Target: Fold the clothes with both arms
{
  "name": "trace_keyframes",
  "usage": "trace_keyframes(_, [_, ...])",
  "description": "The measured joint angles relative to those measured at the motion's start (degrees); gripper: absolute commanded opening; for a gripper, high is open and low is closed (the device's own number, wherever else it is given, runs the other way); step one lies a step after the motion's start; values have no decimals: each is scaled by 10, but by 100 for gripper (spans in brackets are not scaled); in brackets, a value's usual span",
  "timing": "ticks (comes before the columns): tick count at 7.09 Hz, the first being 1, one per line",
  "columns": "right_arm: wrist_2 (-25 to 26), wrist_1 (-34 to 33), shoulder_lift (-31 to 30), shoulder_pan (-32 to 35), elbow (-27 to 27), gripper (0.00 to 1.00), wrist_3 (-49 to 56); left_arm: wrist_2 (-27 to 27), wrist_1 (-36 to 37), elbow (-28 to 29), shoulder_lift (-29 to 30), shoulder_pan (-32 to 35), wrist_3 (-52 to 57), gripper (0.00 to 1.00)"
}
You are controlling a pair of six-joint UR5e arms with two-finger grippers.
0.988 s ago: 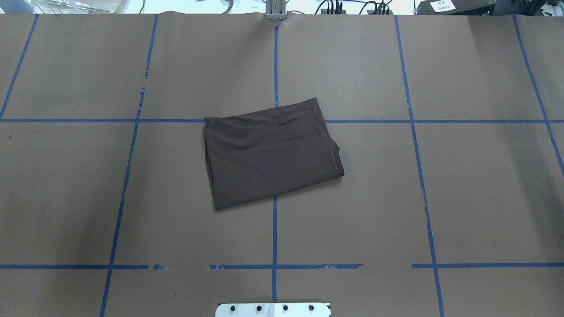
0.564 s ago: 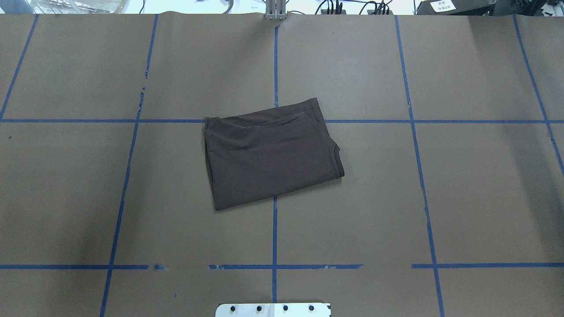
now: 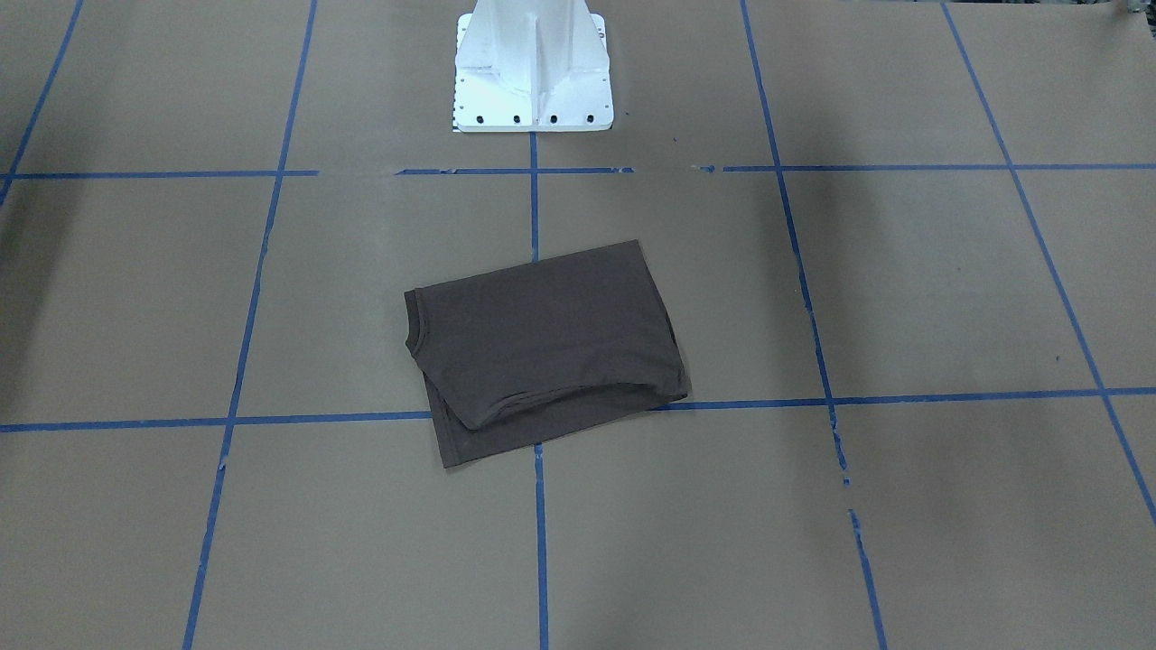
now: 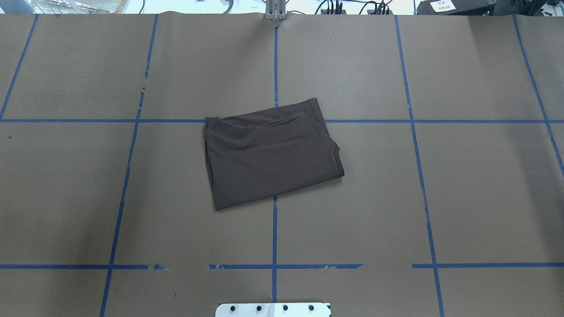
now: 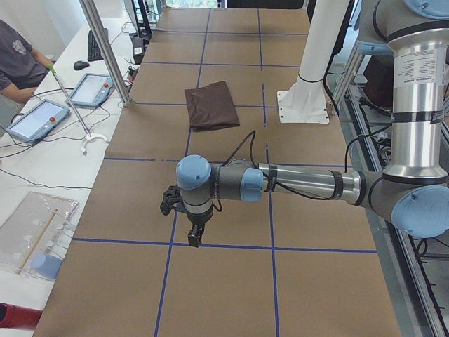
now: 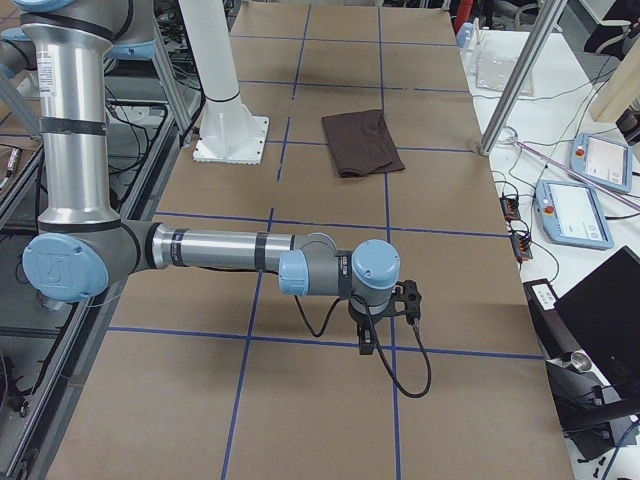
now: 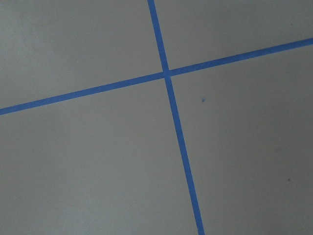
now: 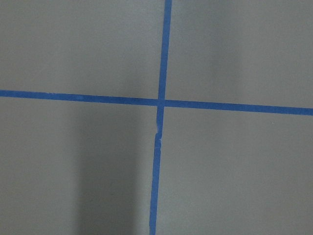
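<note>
- Item under inspection: 1 dark brown short-sleeved cotton T-shirt (image 4: pixel 271 154), lying flat on the brown paper-covered table (image 4: pixel 440 198), near the centre, across a crossing of the blue tape grid lines (image 4: pixel 274 237).
- Condition: the shirt is folded into a compact, roughly rectangular packet of several layers, set slightly askew to the grid. In the front-facing view the upper layer sits a little short of the lower one, so 1 strip of the under layer shows along the edge farthest from the white metal pedestal base (image 3: pixel 533 63). No sleeve hangs loose.
- Left arm (image 5: pixel 302 184), grey and silver with light blue joint caps: stretched low over bare table, well apart from the shirt. Its black two-finger left gripper (image 5: pixel 194 235) points down and touches no cloth; whether the fingers stand apart or together cannot be told from this side view.
- Right arm (image 6: pixel 220 250): likewise well apart from the shirt, right gripper (image 6: pixel 365 340) over bare table with nothing in it; its opening cannot be told either.
- Both wrist views show only paper and tape.
- Assessment: folding appears complete or very nearly so. At most, squaring the offset edge is left. With both arms clear of the garment, the task reads as being at its end.
</note>
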State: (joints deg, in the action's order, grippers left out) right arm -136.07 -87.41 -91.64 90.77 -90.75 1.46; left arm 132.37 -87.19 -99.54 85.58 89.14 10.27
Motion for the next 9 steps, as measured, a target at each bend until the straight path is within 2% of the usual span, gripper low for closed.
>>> trace_keyframes(3, [-4,1,-50,10,-52,100,-45,-2,1,-9,1,0,-6,100])
trace_keyframes(7, [-5,4,-45,10,-64,100,-60,-2,1,-12,0,1,-7,100])
trace_keyframes(9, [-5,5,-45,9,-64,100,-60,-2,2,-12,2,1,-43,100])
